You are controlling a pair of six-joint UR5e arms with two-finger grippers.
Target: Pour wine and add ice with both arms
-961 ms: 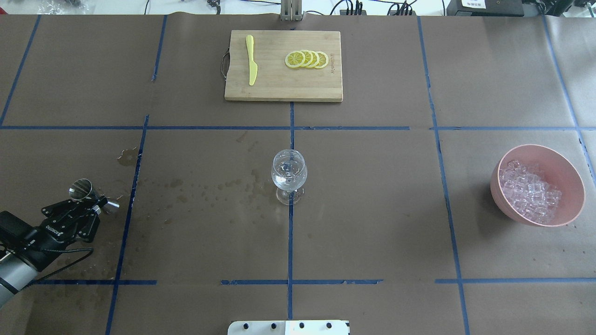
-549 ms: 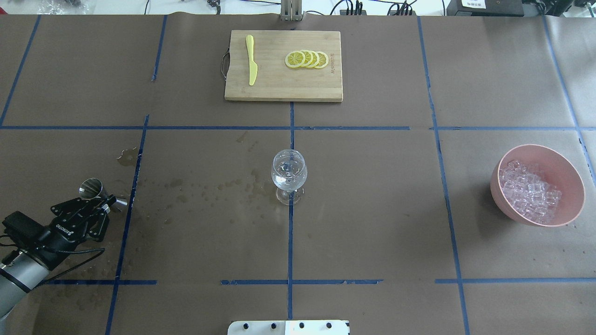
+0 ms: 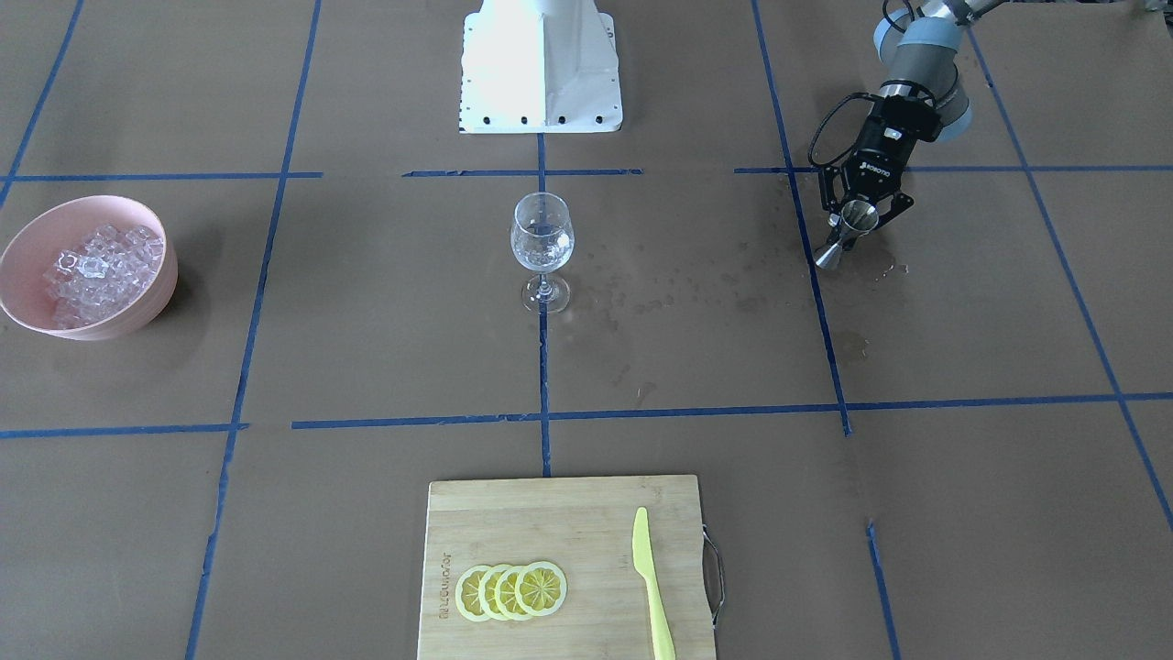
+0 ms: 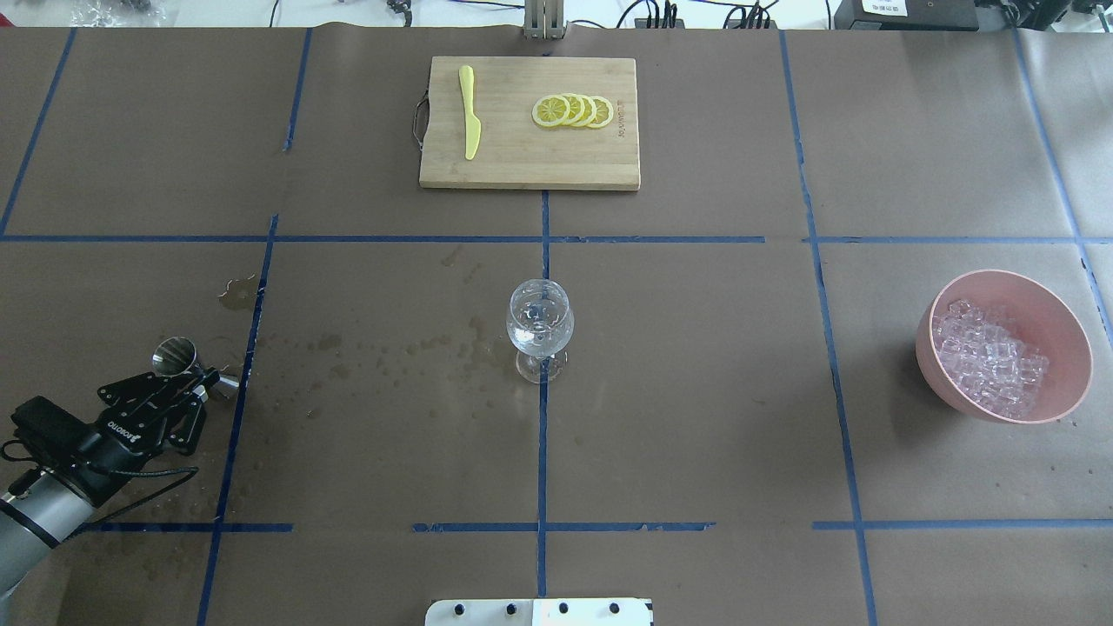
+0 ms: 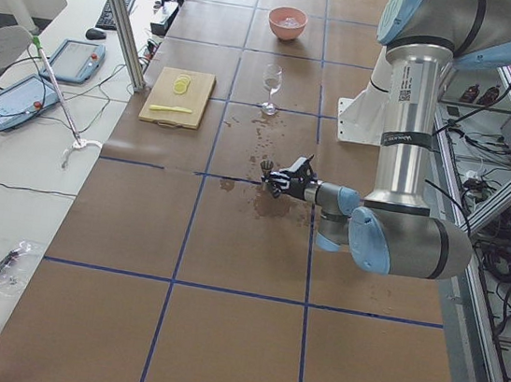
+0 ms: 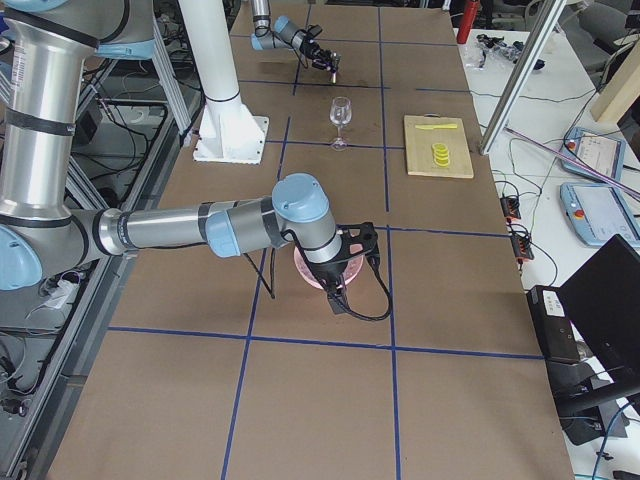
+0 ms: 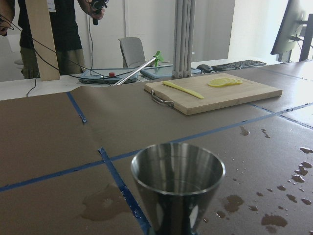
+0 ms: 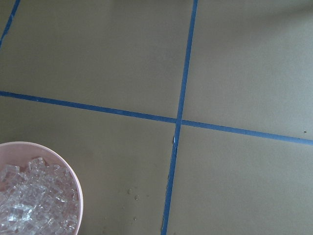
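R gripper [image 6: 337, 292], blocking bowl [image 6: 303, 272], open; L gripper [image 4: 202, 384] clamps jigger [image 4: 175, 356].

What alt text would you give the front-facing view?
The left gripper, at upper right, holds a tilted steel jigger near wet spots on the brown table. A stemmed glass stands at centre, a pink bowl of ice at left, and a cutting board with lemon slices and a yellow knife at the bottom.

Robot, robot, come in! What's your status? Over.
Left gripper shut on the jigger. Right gripper near the pink bowl, jaws open. Ice in bowl. Nothing blocking the wine glass.
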